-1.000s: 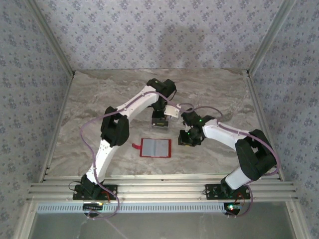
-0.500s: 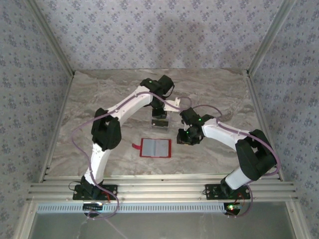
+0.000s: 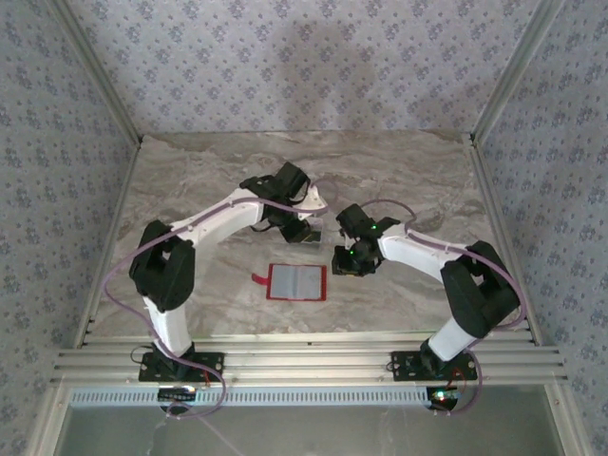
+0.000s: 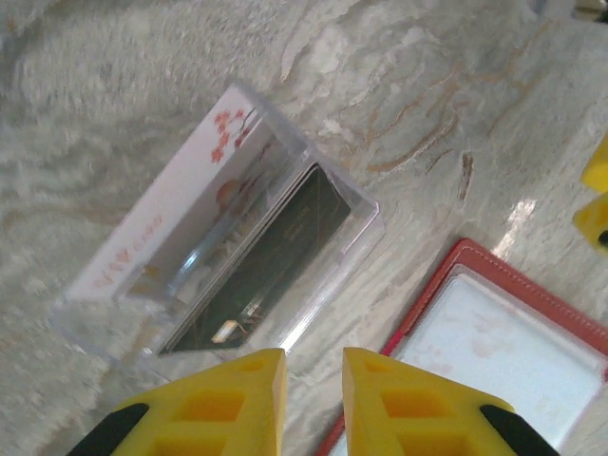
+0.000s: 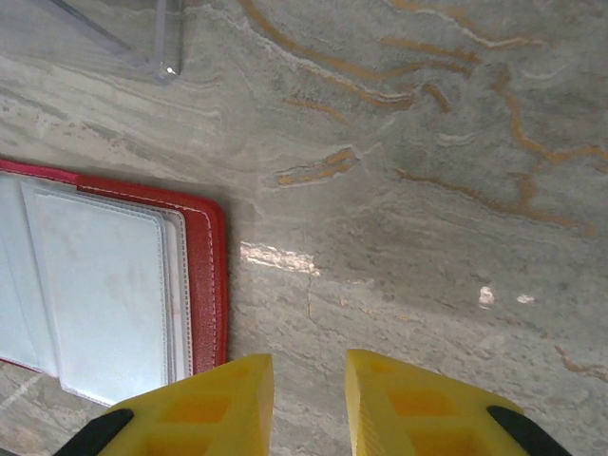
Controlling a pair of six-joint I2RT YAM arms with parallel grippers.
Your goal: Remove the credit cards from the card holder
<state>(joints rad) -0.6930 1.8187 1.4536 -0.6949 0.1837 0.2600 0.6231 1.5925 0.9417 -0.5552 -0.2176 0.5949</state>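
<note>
The red card holder [image 3: 296, 282] lies open and flat on the marble table, its pale window panels up and its strap tab at the left. Its corner lies in the left wrist view [image 4: 494, 347], and its right edge in the right wrist view [image 5: 201, 275]. A clear plastic box stands just behind the holder, with a white side with red print and a dark card-like piece inside. My left gripper [image 3: 302, 231] [image 4: 313, 366] hovers over the box's near edge, open a little and holding nothing. My right gripper [image 3: 348, 260] [image 5: 309, 370] hangs over bare table by the holder's right edge, also slightly open and holding nothing.
Patterned walls and metal rails [image 3: 114, 218] close in the table on three sides. A clear corner of the box [image 5: 157, 43] reaches the top left of the right wrist view. The right gripper's yellow fingers [image 4: 597, 185] poke in at the left wrist view's edge.
The left arm's elbow has swung left and lower while its gripper stayed near the box. The right gripper has slid a little left toward the holder. The holder has not moved.
</note>
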